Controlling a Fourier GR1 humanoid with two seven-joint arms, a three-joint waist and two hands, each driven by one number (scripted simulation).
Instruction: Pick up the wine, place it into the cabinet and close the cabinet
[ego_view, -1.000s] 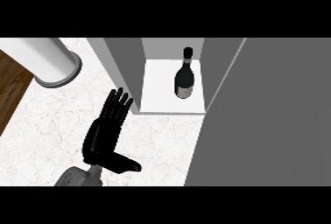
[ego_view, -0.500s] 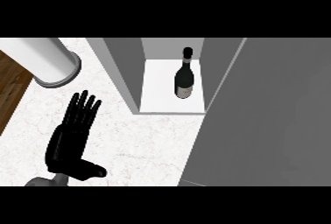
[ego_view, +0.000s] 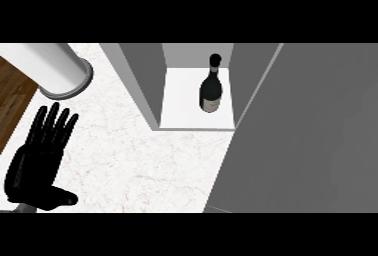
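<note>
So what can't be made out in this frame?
- Right hand: not in the head view; the grey cabinet door fills that side.
- Wine bottle's label: too small to read.
- White cylinder: cut off by the top edge.
- Left hand's forearm: mostly past the lower edge.

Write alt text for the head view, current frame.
A dark wine bottle stands upright inside the open cabinet, whose grey door fills the view's right side. The left hand is open, fingers straight, over the marble counter near a white cylinder.
</note>
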